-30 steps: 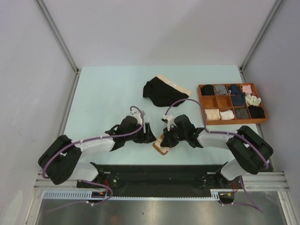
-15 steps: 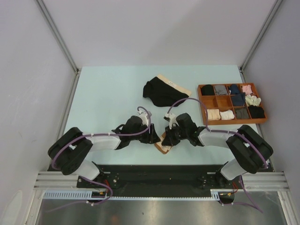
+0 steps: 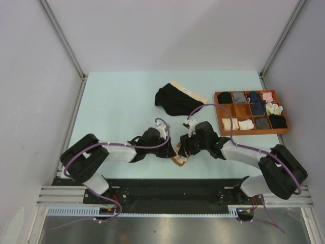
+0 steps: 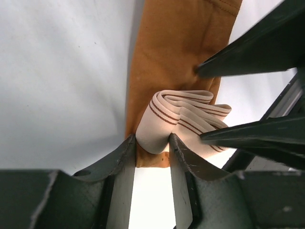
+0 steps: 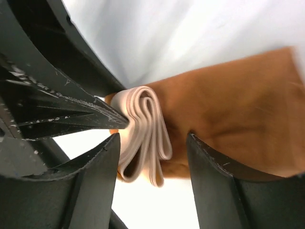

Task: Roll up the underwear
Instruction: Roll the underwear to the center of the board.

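Right at the middle of the table's [image 3: 111, 101] near edge, both arms meet over the rust-brown briefs [image 4: 176, 43], which lie flat as a folded strip running away from that edge. The pale beige waistband [image 4: 183, 107] is bunched into a loose, partly rolled fold on top of the brown fabric at the strip's near end.

The left gripper [image 4: 151, 138] has its 2 fingers pressed against either side of that waistband fold, so it's clamped on the rust-brown briefs. The right gripper [image 5: 152, 138] comes in from the other side with its jaws standing well apart. It straddles the same fold, with 1 finger close against it and the other over the brown cloth. The tips of the 2 grippers sit just beside each other.

Further back, around the middle of the table, the black briefs [image 3: 172, 101] lie crumpled, their beige waistband on the far side. By the right edge there's a wooden tray [image 3: 218, 112] with compartments, most of them holding small rolled items in dark and light colours.
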`<state>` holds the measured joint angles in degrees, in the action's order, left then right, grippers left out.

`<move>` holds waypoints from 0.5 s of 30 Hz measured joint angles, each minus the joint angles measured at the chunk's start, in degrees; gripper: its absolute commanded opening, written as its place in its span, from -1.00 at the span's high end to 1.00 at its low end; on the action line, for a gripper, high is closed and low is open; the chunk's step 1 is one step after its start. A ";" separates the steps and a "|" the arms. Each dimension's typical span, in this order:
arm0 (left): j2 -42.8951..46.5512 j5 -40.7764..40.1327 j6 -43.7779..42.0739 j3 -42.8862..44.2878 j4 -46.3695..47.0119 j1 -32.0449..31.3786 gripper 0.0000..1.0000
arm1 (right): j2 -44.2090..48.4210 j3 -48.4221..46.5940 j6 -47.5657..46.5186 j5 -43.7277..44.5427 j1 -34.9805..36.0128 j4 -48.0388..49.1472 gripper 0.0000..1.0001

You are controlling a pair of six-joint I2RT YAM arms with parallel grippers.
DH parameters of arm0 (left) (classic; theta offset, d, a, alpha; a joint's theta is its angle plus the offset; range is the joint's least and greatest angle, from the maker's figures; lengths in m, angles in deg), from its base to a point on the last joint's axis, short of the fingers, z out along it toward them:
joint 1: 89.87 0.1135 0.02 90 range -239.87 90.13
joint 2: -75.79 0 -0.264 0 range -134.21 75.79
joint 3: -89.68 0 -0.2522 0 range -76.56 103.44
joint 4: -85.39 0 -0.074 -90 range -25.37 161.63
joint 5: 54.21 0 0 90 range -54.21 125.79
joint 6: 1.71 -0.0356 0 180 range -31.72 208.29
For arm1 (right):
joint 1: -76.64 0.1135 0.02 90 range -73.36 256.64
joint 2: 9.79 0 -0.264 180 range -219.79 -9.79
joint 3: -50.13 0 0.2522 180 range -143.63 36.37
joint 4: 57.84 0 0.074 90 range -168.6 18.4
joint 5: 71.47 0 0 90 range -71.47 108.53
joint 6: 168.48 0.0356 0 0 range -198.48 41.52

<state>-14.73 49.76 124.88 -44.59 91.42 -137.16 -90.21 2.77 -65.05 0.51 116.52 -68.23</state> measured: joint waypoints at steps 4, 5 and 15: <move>-0.24 -0.28 0.02 0.55 -0.70 -0.17 0.25 | 6.10 0.00 -0.39 5.42 0.72 -4.07 -0.14; -0.24 -0.28 0.00 0.68 -0.92 -0.20 0.25 | 8.02 0.02 -0.59 6.78 1.42 -4.85 -0.04; -1.01 -0.31 0.00 2.27 -2.62 -0.48 0.25 | 11.56 0.00 -0.07 10.12 8.81 -5.99 0.62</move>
<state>-15.73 49.46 124.88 -42.32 88.80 -137.64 -78.65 2.77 -65.11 10.63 125.33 -74.21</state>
